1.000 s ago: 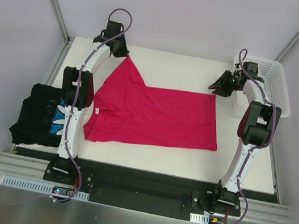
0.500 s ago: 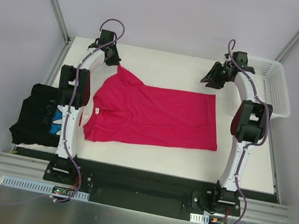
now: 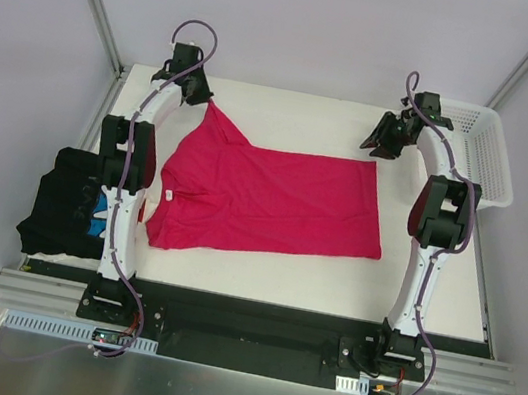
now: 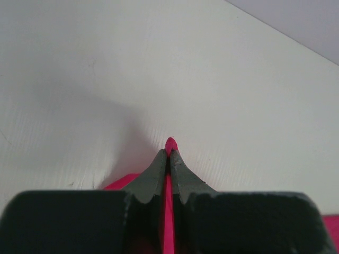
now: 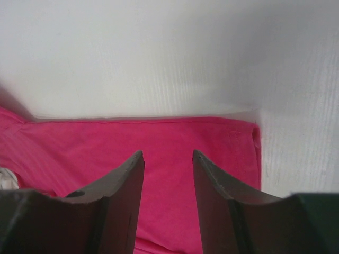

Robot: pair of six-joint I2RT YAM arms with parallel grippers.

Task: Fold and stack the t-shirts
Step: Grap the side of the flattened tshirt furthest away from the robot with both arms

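Across the worktop (image 3: 308, 114), from the top camera, I am seeing the crimson-pink t-shirt (image 3: 274, 199) lying spread flat at the middle, collar toward the left edge. One sleeve is being drawn out toward the far-left corner by the left gripper (image 3: 202, 98). The right gripper (image 3: 380, 141) is hovering over the shirt's far-right corner, beside the white lattice basket (image 3: 489, 154). A black t-shirt (image 3: 66, 200) is lying bunched at the left edge.

Through the left wrist camera, the left gripper (image 4: 170, 153) is pinching closed on a thin peak of pink cloth (image 4: 170, 143), with bare worktop beyond.

Through the right wrist camera, the right gripper (image 5: 168, 154) is standing with its jaws parted and nothing between them, above the hem; the hem corner (image 5: 254, 129) is lying off to one side of them.

I am judging two risks. That small pinch could slip if I pull harder, or drag the whole shirt askew. Closing the right jaws here could miss the corner and bunch the fabric.
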